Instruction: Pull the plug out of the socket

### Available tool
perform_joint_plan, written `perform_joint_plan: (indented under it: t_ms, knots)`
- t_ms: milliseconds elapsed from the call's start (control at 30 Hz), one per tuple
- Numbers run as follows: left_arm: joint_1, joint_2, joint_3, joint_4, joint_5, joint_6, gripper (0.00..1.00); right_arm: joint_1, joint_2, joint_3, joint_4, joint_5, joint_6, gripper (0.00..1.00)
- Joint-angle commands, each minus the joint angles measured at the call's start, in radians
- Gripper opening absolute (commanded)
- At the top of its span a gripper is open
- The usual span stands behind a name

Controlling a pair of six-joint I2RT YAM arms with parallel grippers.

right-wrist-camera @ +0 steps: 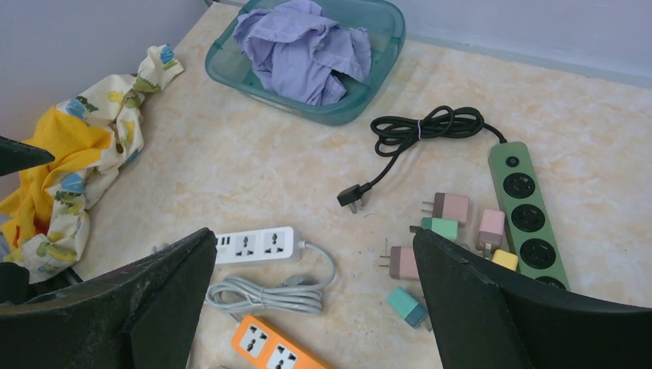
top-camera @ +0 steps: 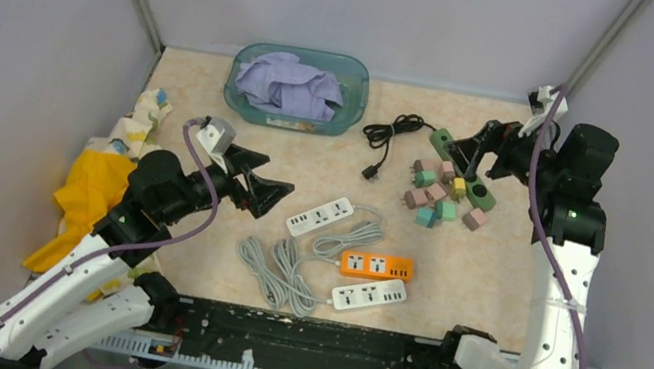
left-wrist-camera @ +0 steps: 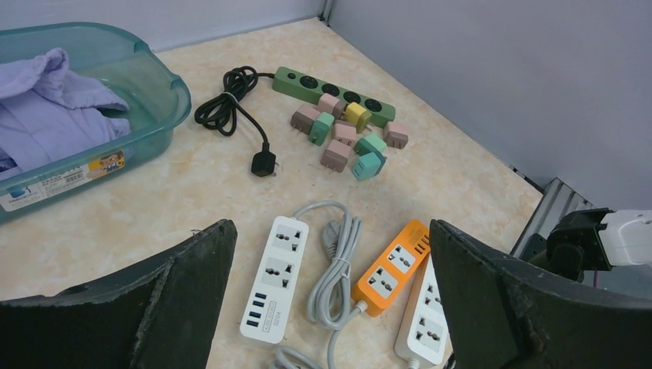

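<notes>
**Before the grasp: both tools spread, plug not yet touched**

Shows the left gripper (left-wrist-camera: 330, 227) spread to full width to the left of the white strip (left-wrist-camera: 274, 277) and the orange strip (left-wrist-camera: 390, 265), pinching nothing. Shows the right gripper (right-wrist-camera: 311, 238) likewise spread and empty, hanging near the green strip (right-wrist-camera: 529, 215) at the back right of the table (top-camera: 480, 272). Places the black cord (right-wrist-camera: 419, 127) coiled beside that strip and a cluster of small plugs (right-wrist-camera: 450, 206) against its near side. Marks the yellow plug (right-wrist-camera: 503, 259) as touching the strip's edge; cannot tell from any view whether seated in a socket or merely resting there. Finds no plug in the white strip or the orange strip.

Hazards, as judged from here:
- closing on the wrong piece in so tight a cluster;
- scattering loose neighbours with wide fingers during the descent;
- lifting the whole strip along with a stiff plug, for want of a hold-down from the other arm;
- pulling at a slant and jamming the pins.
</notes>
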Motion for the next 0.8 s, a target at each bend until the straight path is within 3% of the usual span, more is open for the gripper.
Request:
perform_joint_plan:
  t_ms: [0,767]
  knots:
    - [0.005,-0.006,0.009,0.012,-0.009,0.011,1.00,-0.006,-0.028,0.041,0.022,0.008,0.022,0.99]
    - [0.005,-0.005,-0.025,0.006,-0.036,0.025,1.00,-0.006,-0.040,0.029,0.025,-0.013,-0.006,0.99]
